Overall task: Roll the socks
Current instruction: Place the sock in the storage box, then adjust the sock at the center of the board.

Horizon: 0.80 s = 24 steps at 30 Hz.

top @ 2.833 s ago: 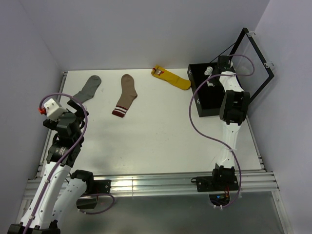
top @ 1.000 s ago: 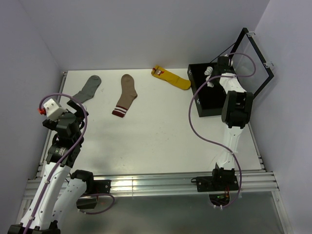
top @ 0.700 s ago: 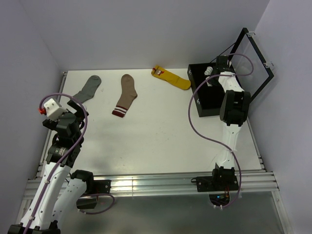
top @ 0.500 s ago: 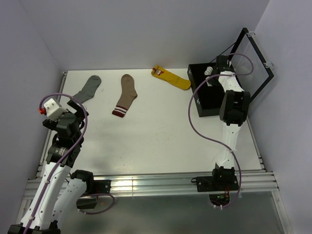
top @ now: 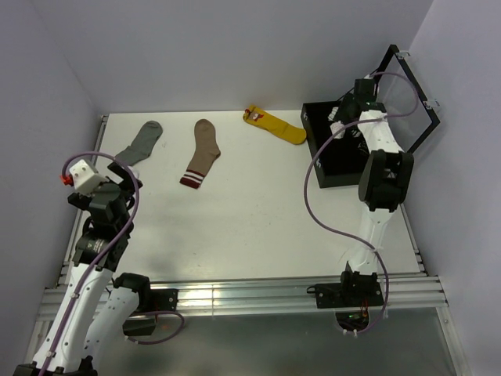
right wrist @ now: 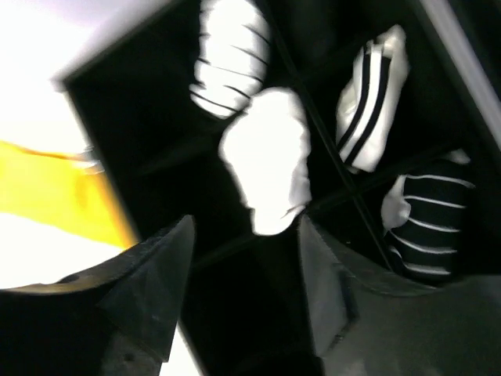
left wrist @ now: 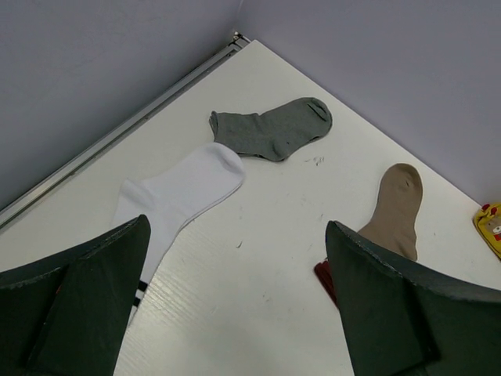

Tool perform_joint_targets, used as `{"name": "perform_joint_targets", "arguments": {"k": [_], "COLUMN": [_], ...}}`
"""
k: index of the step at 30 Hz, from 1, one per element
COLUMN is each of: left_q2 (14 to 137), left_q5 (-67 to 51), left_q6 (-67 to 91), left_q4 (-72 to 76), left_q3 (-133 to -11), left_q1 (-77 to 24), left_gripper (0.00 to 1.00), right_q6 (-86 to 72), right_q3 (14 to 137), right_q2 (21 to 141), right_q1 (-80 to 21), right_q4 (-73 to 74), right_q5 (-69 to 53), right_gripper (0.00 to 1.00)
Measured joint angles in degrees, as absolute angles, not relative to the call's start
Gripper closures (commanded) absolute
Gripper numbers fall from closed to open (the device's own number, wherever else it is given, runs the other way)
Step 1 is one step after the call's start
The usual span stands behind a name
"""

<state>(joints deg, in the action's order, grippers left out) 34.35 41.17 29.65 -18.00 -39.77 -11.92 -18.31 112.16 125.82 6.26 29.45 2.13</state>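
Note:
A white sock (left wrist: 184, 188) lies flat on the table in the left wrist view, with dark stripes near its cuff beside my left finger (left wrist: 86, 305). The left arm hides it in the top view. My left gripper (left wrist: 236, 235) (top: 119, 174) hangs open above the table just right of that sock, holding nothing. My right gripper (right wrist: 244, 227) (top: 341, 116) is open over the black box (top: 322, 174). A rolled white sock bundle (right wrist: 264, 157) rests in a compartment just beyond its fingertips, with no finger touching it.
Striped rolled bundles (right wrist: 231, 59) (right wrist: 372, 98) (right wrist: 429, 223) fill other compartments of the box, whose framed lid (top: 409, 94) stands open at the back right. A grey sock (top: 142, 139), a brown sock with a striped cuff (top: 202, 153) and a yellow sock (top: 275, 125) lie along the far edge.
My right gripper has opened and drawn up above the box, leaving the white bundle in its compartment. The left arm has not moved.

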Motion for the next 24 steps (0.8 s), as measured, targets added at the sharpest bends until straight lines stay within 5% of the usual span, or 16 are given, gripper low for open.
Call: {"name": "perform_joint_targets", "arguments": {"k": [8,18,24], "left_q2": [32.82,36.53,42.35], "left_q5": [38.7,33.74,32.18], "left_q6": [30.09,32.84,35.46], "left_q4": [-18.76,-21.06,-23.4], "left_q3": [-39.83,-41.5,-43.35], "left_q1": [-11.92,-11.92,-11.94], "left_gripper": [0.01,0.01,0.01], "right_q6": [-18.11,-19.99,-27.53], "right_q3": [103.31,77.93,57.19], "right_q2": [101.45,61.12,39.0], "right_q1": [4.36,2.24,1.96], "right_q4": [28.1,23.42,14.98], "right_q5": [2.15,0.05,-4.01], "right_gripper": [0.22,0.0,0.0]}}
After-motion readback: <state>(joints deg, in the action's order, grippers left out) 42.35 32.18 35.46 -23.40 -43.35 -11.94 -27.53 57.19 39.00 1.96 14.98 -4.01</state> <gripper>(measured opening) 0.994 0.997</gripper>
